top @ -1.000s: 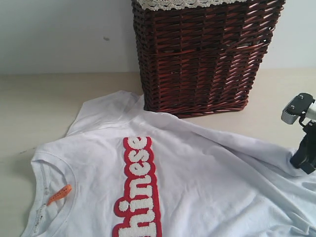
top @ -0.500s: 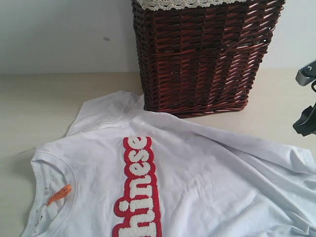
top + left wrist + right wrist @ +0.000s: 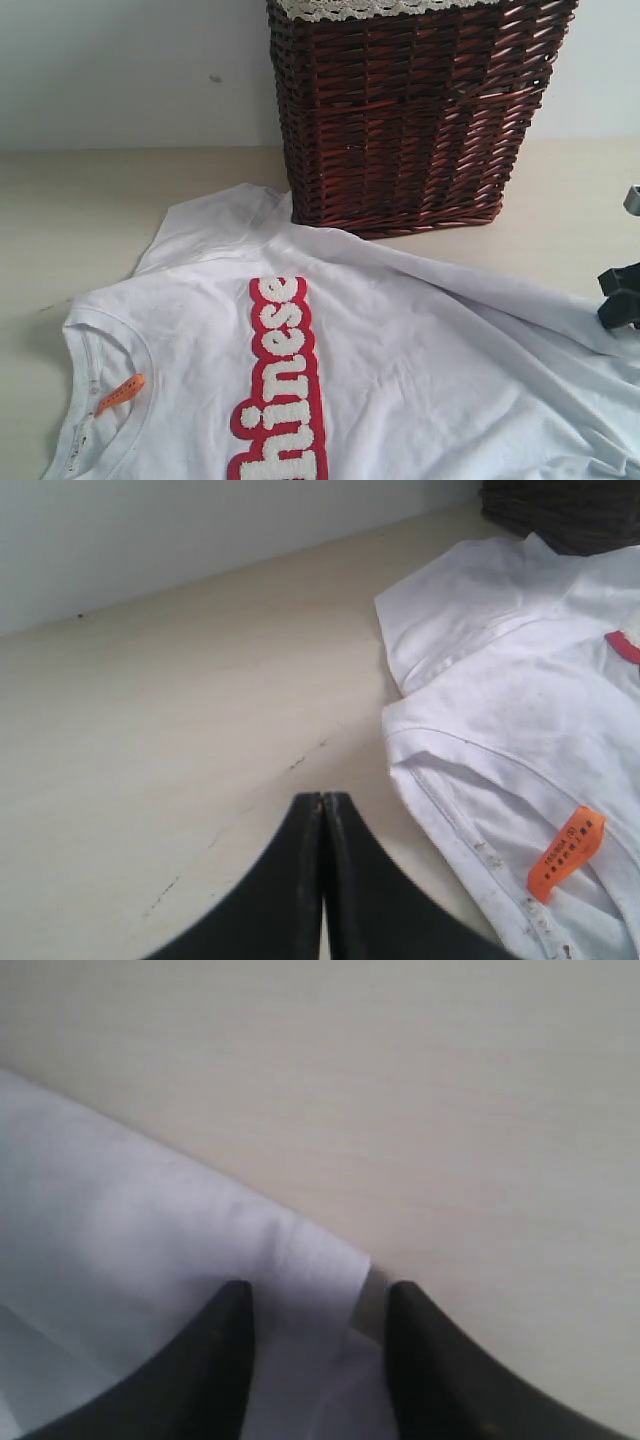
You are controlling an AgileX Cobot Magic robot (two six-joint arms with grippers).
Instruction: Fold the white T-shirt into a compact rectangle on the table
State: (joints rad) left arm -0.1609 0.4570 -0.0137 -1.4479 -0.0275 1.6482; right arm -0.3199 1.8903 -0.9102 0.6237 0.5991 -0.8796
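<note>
The white T-shirt (image 3: pixel 400 370) lies spread face up on the table (image 3: pixel 80 210), with its red lettered strip (image 3: pixel 280 390) running down the middle and an orange neck tag (image 3: pixel 121 393) at the collar. My right gripper (image 3: pixel 620 305) is at the shirt's far right edge. In the right wrist view it (image 3: pixel 319 1287) is open, and a corner of the white cloth (image 3: pixel 130 1220) lies between its fingers. My left gripper (image 3: pixel 322 798) is shut on nothing. It hovers over bare table just beside the collar (image 3: pixel 520 700) and tag (image 3: pixel 566 852). The exterior view does not show it.
A dark brown wicker basket (image 3: pixel 410 110) with a lace rim stands behind the shirt, touching its upper hem, and its corner (image 3: pixel 570 510) shows in the left wrist view. Pale table surface (image 3: pixel 450 1110) extends left of the shirt and right of the basket.
My right gripper rose off the shirt's right edge toward the right, then came back down at that edge, now open. The shirt and left gripper have not moved.
</note>
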